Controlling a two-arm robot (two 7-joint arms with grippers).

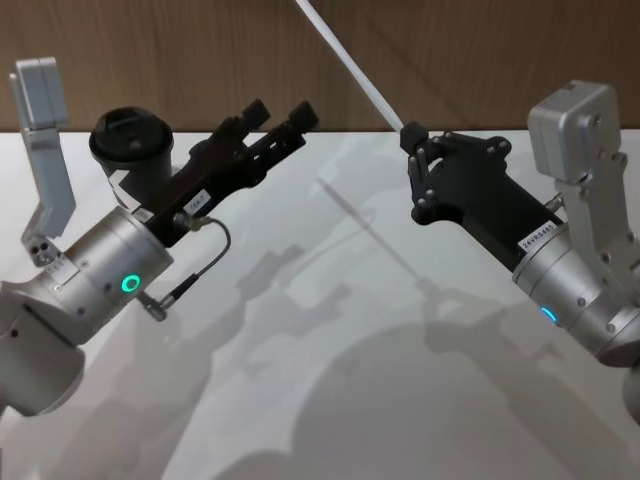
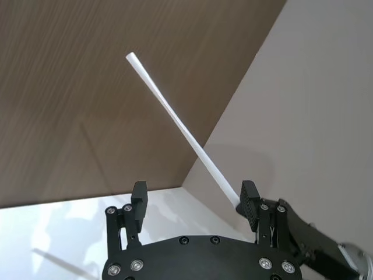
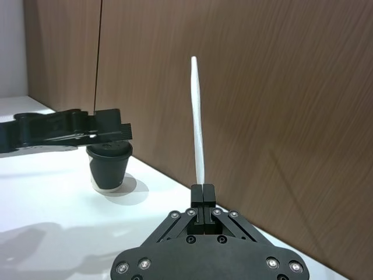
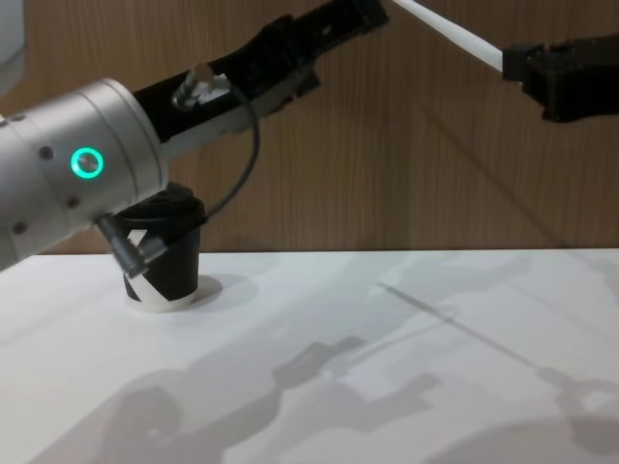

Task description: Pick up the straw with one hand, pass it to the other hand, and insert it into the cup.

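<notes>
My right gripper (image 1: pixel 408 136) is shut on the lower end of the straw (image 1: pixel 352 65), a thin white tube that slants up and to the left, off the table. The right wrist view shows the straw (image 3: pixel 197 122) rising straight out of the closed right gripper (image 3: pixel 203 191). My left gripper (image 1: pixel 280 112) is raised and open, pointing toward the straw with a gap left between them. In the left wrist view the straw (image 2: pixel 180 125) passes close by one of the left gripper's (image 2: pixel 194 197) fingers (image 2: pixel 249 195). The black lidded cup (image 1: pixel 130 145) stands upright at the table's far left, behind the left arm.
The white table (image 1: pixel 350 350) ends at a brown wood-grain wall (image 1: pixel 480 50) behind. A dark cable with a metal plug (image 1: pixel 175 285) hangs from the left wrist. In the chest view the cup (image 4: pixel 164 266) stands below the left arm, with the straw (image 4: pixel 455 34) high at the upper right.
</notes>
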